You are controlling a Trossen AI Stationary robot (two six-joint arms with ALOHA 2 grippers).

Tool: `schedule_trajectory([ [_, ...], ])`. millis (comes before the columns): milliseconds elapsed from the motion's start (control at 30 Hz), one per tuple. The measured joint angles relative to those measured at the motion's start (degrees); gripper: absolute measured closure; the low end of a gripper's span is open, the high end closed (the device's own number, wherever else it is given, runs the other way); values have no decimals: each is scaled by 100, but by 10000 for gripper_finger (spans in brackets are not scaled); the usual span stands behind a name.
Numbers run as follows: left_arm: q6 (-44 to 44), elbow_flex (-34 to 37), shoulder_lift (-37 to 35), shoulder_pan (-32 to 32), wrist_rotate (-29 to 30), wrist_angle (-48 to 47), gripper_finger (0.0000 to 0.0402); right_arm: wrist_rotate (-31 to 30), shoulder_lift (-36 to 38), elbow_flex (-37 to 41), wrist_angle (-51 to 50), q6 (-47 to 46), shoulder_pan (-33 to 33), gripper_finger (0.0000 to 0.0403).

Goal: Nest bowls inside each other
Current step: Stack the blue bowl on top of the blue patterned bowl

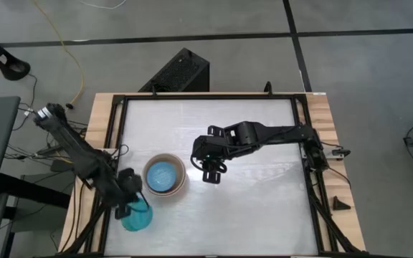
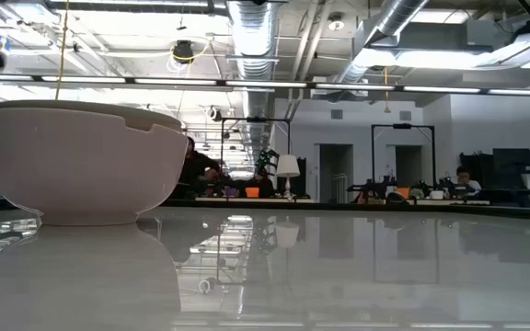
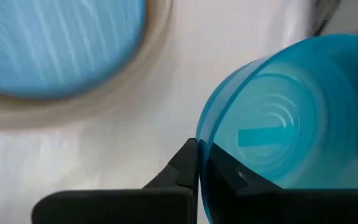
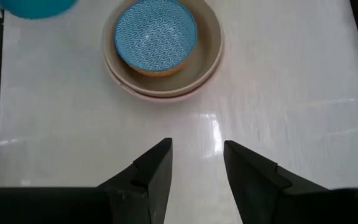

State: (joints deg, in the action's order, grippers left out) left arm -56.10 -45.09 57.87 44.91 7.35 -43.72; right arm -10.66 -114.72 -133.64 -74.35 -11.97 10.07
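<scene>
Left wrist view, left jaws (image 3: 197,165) clamping teal bowl (image 3: 291,118) rim, right jaws (image 4: 196,163) apart, empty.

The white worktop (image 1: 264,208) has pale wooden edges and stands on a grey floor (image 1: 364,64) crossed by dark lines. A black box (image 1: 178,72) sits just beyond its far edge. Across the room, silver ceiling ducts (image 2: 256,37) run under bright strip lights, with a white lamp (image 2: 288,166) and seated people (image 2: 466,181) at far desks.
</scene>
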Motion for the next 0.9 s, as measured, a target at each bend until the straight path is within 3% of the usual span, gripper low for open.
schedule_trajectory([
  [67,0,-171,-460,-126,561,-4,401,2,0,0,0,-2,-44,223],
  [200,-32,-464,-1049,-482,2273,6,401,2,0,0,0,-2,-132,223],
  [267,34,-524,-1084,-864,2497,-67,401,2,0,0,0,-2,-168,223],
  [367,150,-526,-876,-1656,2040,-260,401,2,0,0,4,-4,-215,223],
  [567,872,-517,-137,-2844,377,-588,401,2,-2,0,16,-15,-238,223],
  [900,1744,-517,427,-3549,-72,-681,401,4,-2,0,98,-16,-236,223],
])
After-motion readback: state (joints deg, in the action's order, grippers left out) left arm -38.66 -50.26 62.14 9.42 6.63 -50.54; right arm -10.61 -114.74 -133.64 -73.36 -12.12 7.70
